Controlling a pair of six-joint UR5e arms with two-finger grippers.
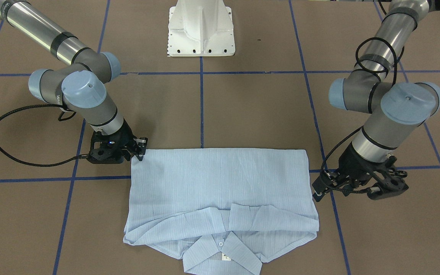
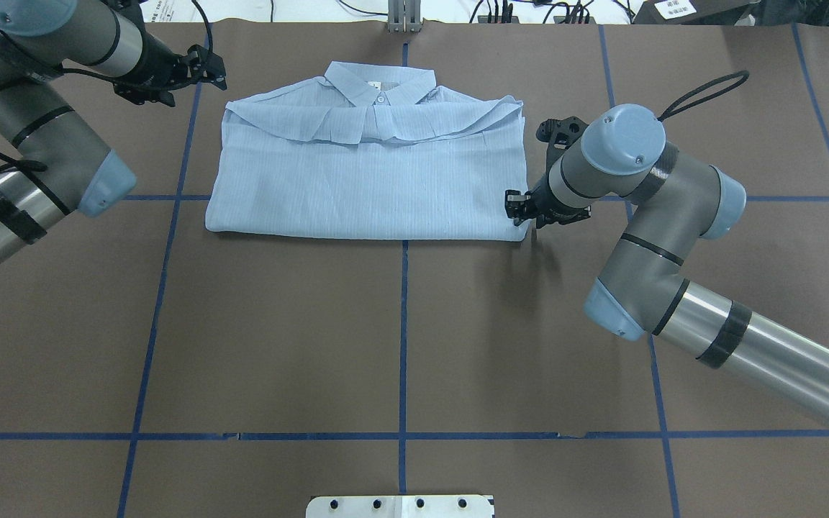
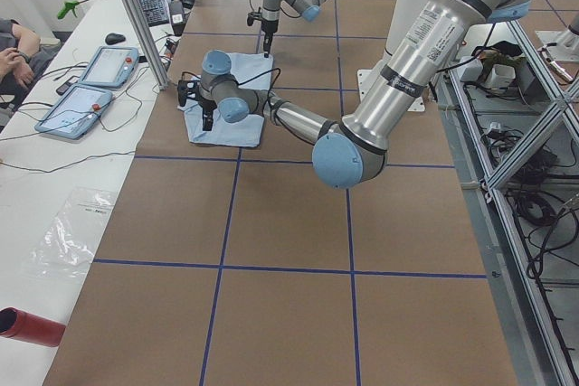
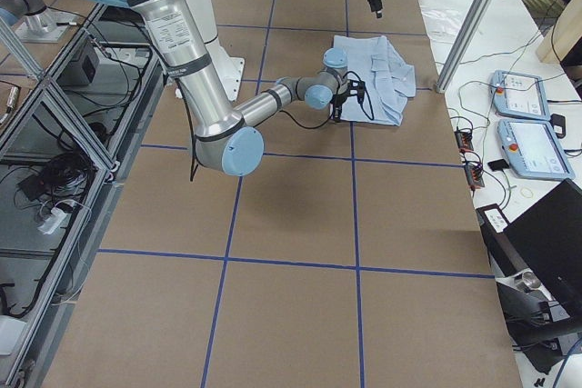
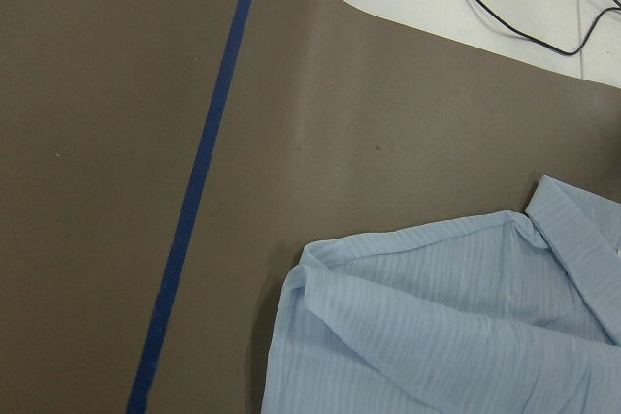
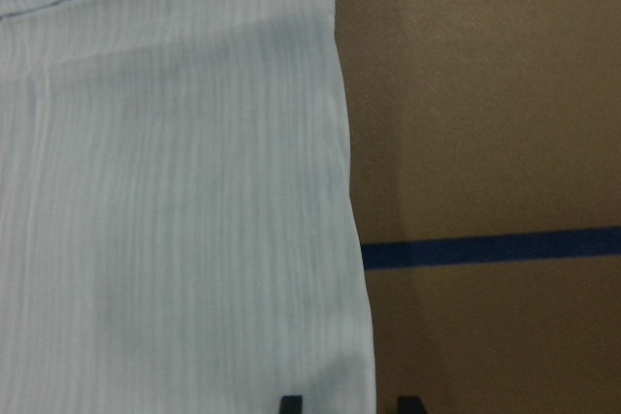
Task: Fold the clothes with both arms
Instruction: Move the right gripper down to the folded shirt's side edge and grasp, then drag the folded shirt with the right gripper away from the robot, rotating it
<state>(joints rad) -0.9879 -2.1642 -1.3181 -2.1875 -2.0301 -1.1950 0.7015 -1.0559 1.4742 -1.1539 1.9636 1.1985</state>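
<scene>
The light blue striped shirt [image 2: 371, 180] lies folded on the brown table, its collar [image 2: 380, 79] at the far side; it also shows in the front view [image 1: 220, 179]. My right gripper [image 2: 514, 208] is low at the shirt's near right corner [image 1: 140, 151]. In the right wrist view the right gripper [image 6: 349, 402] has its jaws apart, straddling the shirt's edge [image 6: 194, 191]. My left gripper [image 2: 214, 66] is beside the shirt's far left shoulder, apart from it [image 1: 315, 193], and looks open and empty. The left wrist view shows that shoulder corner [image 5: 408, 317] and no fingers.
The white pedestal base [image 1: 201, 30] stands at the robot's side of the table. Blue tape lines [image 2: 404, 324] cross the brown table cover. A side table with tablets [image 3: 86, 88] and cables runs beyond the far edge, with an aluminium post [image 3: 136, 15].
</scene>
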